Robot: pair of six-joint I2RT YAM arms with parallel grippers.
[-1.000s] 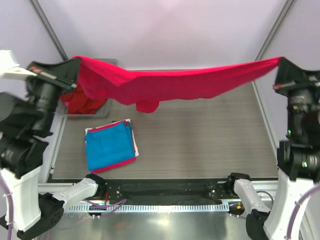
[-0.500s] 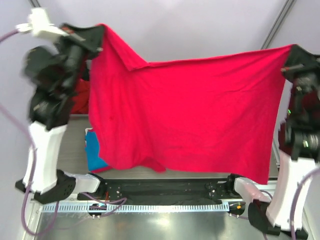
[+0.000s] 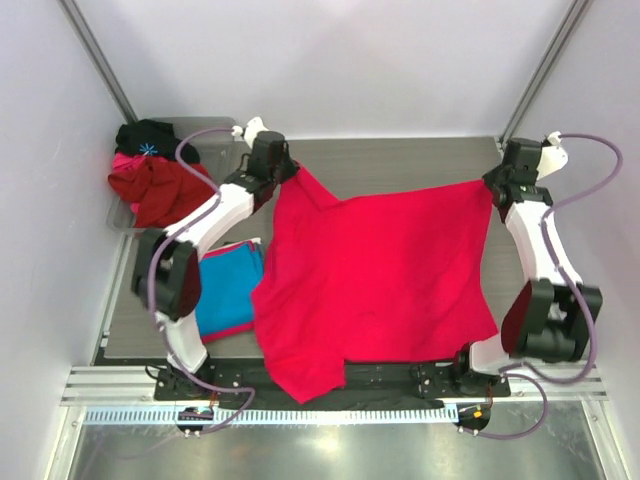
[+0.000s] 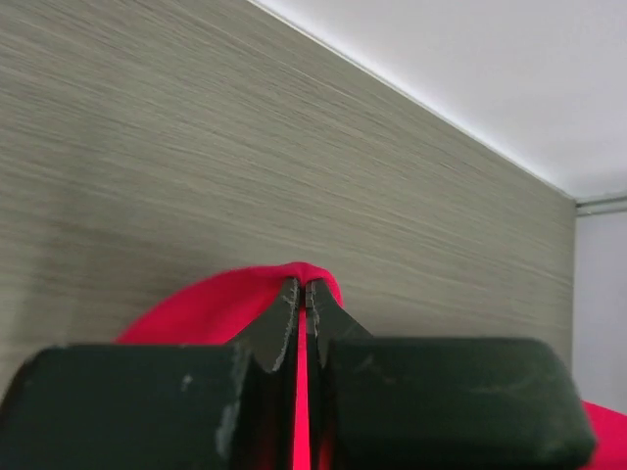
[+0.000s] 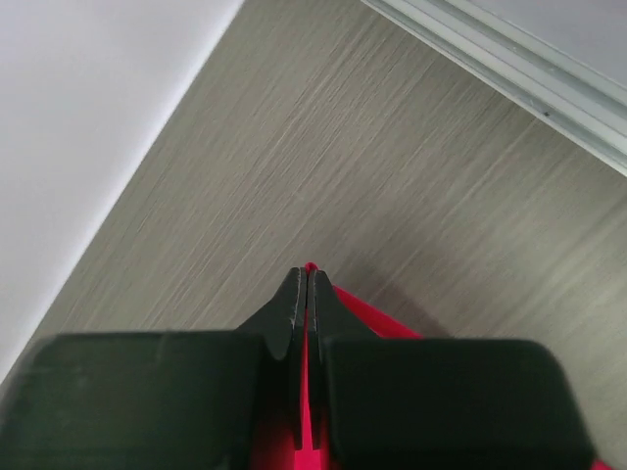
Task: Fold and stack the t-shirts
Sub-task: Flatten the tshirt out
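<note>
We hold the red shirt [image 3: 375,270] by its two far corners. Our left claw [image 3: 287,172] is pinched tight on the far left corner. Our right claw [image 3: 494,184] is pinched tight on the far right corner. In both wrist views the fingers are pressed together with only a thin strip of red cloth between them.

Both claws are coming down over the far part of the counter [image 3: 400,158], well apart from each other. This way the top edge of the shirt is pulled out straight, so the cloth can lie open and not bunch up.

Most of the shirt is still in the air, spread out above the counter. Its near end reaches past the near edge, over the arm bases. Its left side covers part of the blue shirt [image 3: 225,285], which lies folded on the left. A pink edge [image 3: 238,328] shows under the blue one, so we think that is another folded shirt and the start of our stack. More clothes sit in a pile [image 3: 150,190] at the far left.

We think the step now is laying the shirt flat for folding. The near end looks rumpled, so it may need a tug.
</note>
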